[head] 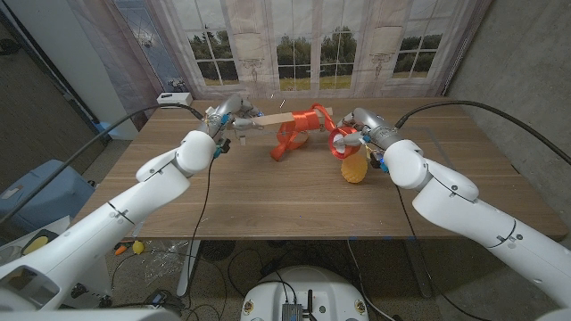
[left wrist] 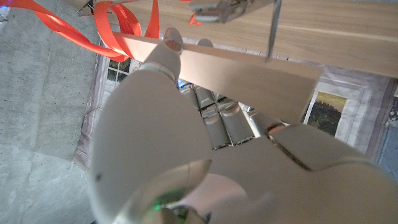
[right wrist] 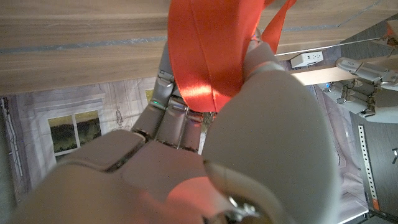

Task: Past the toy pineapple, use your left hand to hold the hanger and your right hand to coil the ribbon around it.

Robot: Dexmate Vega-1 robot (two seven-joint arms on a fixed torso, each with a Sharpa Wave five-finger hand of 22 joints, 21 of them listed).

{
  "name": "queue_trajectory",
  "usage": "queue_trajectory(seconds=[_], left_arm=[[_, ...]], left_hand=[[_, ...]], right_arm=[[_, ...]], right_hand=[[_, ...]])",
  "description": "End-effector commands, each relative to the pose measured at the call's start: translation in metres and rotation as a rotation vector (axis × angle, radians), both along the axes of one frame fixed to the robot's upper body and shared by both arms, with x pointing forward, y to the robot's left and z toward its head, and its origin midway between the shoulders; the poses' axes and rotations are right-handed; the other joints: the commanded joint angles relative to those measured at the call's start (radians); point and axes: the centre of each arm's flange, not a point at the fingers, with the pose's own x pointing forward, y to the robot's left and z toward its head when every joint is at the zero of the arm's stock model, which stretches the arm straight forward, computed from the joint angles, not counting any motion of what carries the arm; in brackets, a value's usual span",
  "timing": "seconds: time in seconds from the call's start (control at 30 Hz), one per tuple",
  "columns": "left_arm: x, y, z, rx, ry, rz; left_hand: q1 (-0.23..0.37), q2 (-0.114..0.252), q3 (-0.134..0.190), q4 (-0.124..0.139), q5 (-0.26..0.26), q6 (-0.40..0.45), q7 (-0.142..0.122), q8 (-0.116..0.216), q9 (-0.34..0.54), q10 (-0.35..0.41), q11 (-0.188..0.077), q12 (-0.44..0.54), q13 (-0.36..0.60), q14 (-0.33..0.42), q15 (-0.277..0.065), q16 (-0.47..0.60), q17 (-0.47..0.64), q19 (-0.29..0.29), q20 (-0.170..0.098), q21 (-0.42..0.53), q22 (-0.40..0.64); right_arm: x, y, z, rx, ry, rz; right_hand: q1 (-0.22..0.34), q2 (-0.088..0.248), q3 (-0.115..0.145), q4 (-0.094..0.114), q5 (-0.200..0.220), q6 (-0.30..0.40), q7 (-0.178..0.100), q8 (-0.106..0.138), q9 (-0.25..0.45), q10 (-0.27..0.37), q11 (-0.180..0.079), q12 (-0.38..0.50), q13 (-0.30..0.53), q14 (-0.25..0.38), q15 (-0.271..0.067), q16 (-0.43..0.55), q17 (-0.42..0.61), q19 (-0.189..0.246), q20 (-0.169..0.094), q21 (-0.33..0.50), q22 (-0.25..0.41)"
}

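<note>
A: What do the fingers of the left hand (head: 225, 114) hold?

B: They are clamped on the hanger (head: 287, 119), at its end. In the left wrist view the fingers (left wrist: 214, 121) press under the pale wooden bar (left wrist: 249, 71) and a fingertip lies on its upper edge.

A: And the right hand (head: 359, 127)?

B: Its fingers (right wrist: 177, 118) are closed on the ribbon (head: 305, 129). In the right wrist view the wide orange band (right wrist: 208, 50) passes between them.

A: Where is the hanger?

B: It is lifted above the counter (head: 268, 196), at the far side, between both hands. The ribbon is wound around its middle, and loops hang down to the counter.

A: And the toy pineapple (head: 354, 168)?

B: It lies on the counter just beside the right wrist, nearer to the robot than the hanger.
</note>
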Motion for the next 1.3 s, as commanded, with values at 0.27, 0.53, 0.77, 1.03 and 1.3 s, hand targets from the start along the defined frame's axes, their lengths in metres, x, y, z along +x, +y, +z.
queue_trajectory(seconds=[0.27,0.53,0.77,1.03,1.3], left_arm=[[0.016,-0.003,-0.039,0.016,0.16,0.016],[0.017,-0.003,-0.052,0.055,0.215,0.052],[0.017,-0.005,-0.056,0.151,0.256,0.122],[0.015,-0.011,-0.055,0.266,0.287,0.186],[0.01,-0.011,-0.051,0.288,0.274,0.209]], left_hand=[[0.12,0.127,0.026,0.017,0.007,0.025,0.015,0.001,0.065,0.01,-0.006,-0.009,-0.004,0.096,-0.116,-0.004,0.002,-0.005,-0.051,0.008,0.0],[0.121,0.126,0.028,0.016,0.011,0.015,0.007,-0.004,0.064,0.008,-0.005,-0.019,-0.016,0.083,-0.117,-0.026,-0.021,-0.011,-0.049,0.011,-0.001],[0.099,0.095,0.016,0.019,0.013,-0.051,0.002,-0.023,0.061,-0.051,-0.004,-0.047,-0.05,0.027,-0.121,-0.138,-0.144,-0.034,-0.036,0.004,-0.005],[-0.081,0.051,-0.026,0.072,0.005,-0.315,-0.053,-0.042,0.039,-0.313,-0.008,-0.072,-0.132,-0.336,-0.035,-0.226,-0.349,-0.065,0.071,-0.079,-0.01],[-0.177,0.027,-0.056,0.082,0.005,-0.539,-0.078,-0.051,0.0,-0.521,0.015,-0.071,-0.203,-0.591,0.053,-0.213,-0.438,-0.184,0.148,-0.163,-0.006]], right_arm=[[0.037,0.019,-0.02,-0.1,0.223,0.041],[0.044,0.025,-0.027,-0.133,0.285,0.052],[0.049,0.031,-0.032,-0.17,0.333,0.031],[0.051,0.033,-0.034,-0.207,0.397,0.007],[0.052,0.031,-0.037,-0.212,0.431,-0.014]], right_hand=[[0.178,0.177,0.012,0.002,0.005,0.009,0.022,0.0,0.005,0.033,-0.038,0.004,0.005,0.162,-0.202,-0.007,0.002,-0.01,-0.13,0.011,0.0],[0.174,0.193,0.027,0.007,0.001,-0.031,0.019,-0.009,0.007,0.003,-0.035,-0.019,-0.005,0.132,-0.201,-0.057,-0.046,-0.037,-0.127,0.005,-0.006],[0.106,0.185,0.028,0.037,-0.005,-0.095,-0.001,-0.013,0.004,-0.046,-0.05,-0.075,-0.03,0.059,-0.19,-0.136,-0.148,-0.092,-0.087,-0.026,-0.014],[-0.076,0.126,-0.048,0.089,0.01,-0.251,-0.055,-0.022,-0.02,-0.185,-0.095,-0.215,-0.071,-0.214,-0.147,-0.145,-0.204,-0.209,0.052,-0.147,-0.017],[-0.213,0.037,-0.165,0.124,0.058,-0.476,-0.119,-0.033,-0.029,-0.426,-0.117,-0.303,-0.092,-0.601,-0.089,-0.163,-0.258,-0.452,0.097,-0.34,-0.016]])
